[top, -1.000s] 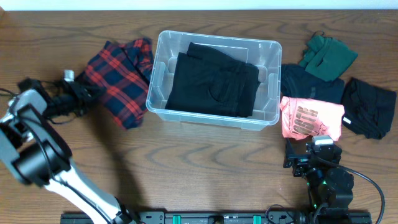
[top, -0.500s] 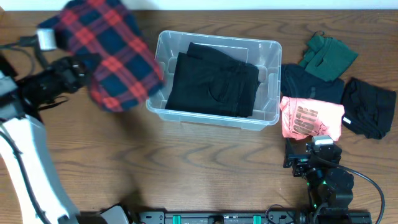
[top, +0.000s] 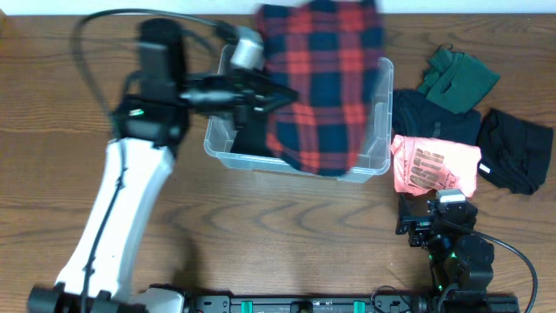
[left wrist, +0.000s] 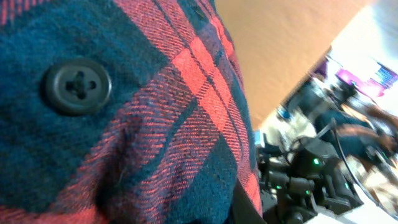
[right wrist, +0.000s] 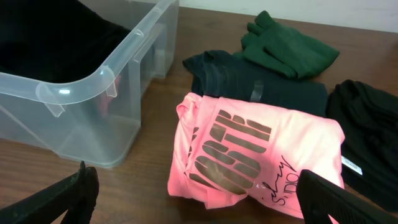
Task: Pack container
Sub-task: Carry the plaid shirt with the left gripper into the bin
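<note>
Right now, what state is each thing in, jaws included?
container, open, no lid
plaid shirt, held up over the container
black garment, folded inside the container
pink shirt, folded on the table
green garment, lying on the table
dark top, folded on the table
black cloth, crumpled on the table
left gripper, jaws shut on the plaid shirt
right gripper, jaws open, empty
</note>
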Tool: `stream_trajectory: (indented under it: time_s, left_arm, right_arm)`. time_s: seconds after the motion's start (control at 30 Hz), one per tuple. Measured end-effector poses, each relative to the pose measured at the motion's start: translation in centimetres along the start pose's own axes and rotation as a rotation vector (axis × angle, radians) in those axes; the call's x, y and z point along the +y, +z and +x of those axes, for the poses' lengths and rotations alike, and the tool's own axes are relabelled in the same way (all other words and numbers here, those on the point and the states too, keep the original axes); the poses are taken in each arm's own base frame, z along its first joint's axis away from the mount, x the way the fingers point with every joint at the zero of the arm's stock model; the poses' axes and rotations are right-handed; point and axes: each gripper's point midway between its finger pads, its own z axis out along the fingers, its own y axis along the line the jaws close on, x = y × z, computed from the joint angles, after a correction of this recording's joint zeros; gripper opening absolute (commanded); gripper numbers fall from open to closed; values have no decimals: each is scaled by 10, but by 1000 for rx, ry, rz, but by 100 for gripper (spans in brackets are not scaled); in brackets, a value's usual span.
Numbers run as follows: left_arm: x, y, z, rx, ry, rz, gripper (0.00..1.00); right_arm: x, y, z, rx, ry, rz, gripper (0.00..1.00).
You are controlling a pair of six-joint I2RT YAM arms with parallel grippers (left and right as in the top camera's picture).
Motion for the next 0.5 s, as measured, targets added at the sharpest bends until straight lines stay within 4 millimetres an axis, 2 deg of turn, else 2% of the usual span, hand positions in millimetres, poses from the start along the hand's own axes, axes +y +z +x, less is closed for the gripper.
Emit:
stream_trajectory:
  time_s: [0.1,0.23,0.37,0.5]
  left_arm:
    - [3,30,13,39,-4,70,6]
    - [26,54,37,84,-71,102,6]
    - [63,65,66,122,-182,88,6]
    - [103,60,101,170,-357,6,6]
  right_arm:
    - [0,0,0,0,0,0,99]
    - [0,0,0,0,0,0,99]
    - [0,0,0,0,0,0,99]
    - [0,0,0,0,0,0,99]
